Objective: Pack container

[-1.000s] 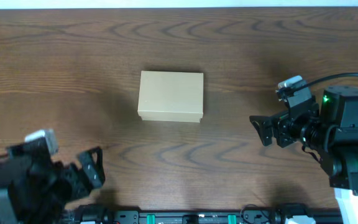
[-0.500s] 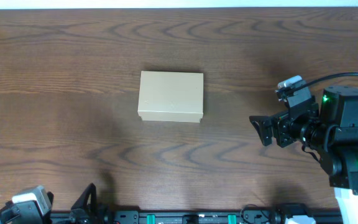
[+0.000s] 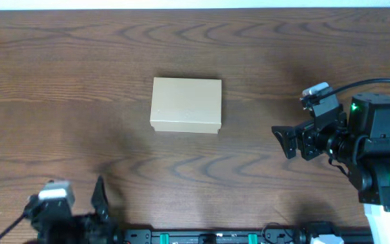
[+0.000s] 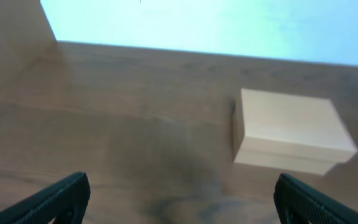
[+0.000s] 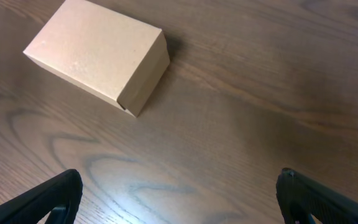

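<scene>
Broadly, the dark brown wood-grain counter fills the overhead view, with a pale strip along its far edge and a black rail with green marks along its near edge. Bare wood lies on every side of the small rectangular plain brown cardboard box, which sits flat a little beyond the middle of the counter, long sides running left to right. Its flap lid is down. A thin seam runs along the near face in the overhead view, and the right wrist view shows the lid's lip overlapping one short end. Nothing touches the box.

The right arm, black with green lights and a black cable looping over it, stands at the counter's right side, nearer the front than the box. The right jaws point left across the wood and stand wide, both fingertips at the bottom corners of the wrist view, well apart from the box and holding nothing.

The left arm is low at the near-left edge, partly cut off by the frame. The left jaws are spread wide too, fingertips at the wrist view's lower corners, with the box ahead and to their right.
</scene>
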Available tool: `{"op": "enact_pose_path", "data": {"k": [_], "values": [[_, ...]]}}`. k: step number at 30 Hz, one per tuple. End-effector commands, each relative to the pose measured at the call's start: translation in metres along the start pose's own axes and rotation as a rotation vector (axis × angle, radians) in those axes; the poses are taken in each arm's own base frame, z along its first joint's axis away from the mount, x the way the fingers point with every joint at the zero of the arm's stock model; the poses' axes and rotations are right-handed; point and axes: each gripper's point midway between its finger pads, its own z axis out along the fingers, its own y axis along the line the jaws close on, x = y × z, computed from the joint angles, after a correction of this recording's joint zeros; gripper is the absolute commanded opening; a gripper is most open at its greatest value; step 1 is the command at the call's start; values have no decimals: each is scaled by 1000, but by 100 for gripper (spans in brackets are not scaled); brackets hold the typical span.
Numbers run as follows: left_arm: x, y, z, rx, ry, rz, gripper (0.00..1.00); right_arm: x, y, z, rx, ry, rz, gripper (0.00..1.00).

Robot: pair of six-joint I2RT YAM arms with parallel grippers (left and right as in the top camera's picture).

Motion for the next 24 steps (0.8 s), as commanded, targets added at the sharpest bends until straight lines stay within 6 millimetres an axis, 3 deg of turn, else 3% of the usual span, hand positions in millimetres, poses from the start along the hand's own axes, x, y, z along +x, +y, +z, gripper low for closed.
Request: {"op": "enact_pose_path", "data": {"k": [1,5,9,16,24], "values": [[21,3,27,-14,43,49,95,1,0,1,-10,1,-6,99],[64,4,65,-15,146,51,96,1,0,1,-10,1,-6,99],[100,5,86,-16,229,53,95,1,0,1,-10,1,-6,99],[119,6,90,-14,189,59,95,1,0,1,-10,1,-6,99],[162,9,107,-23,290,61,95,1,1,1,-10,1,-5,99]]}}
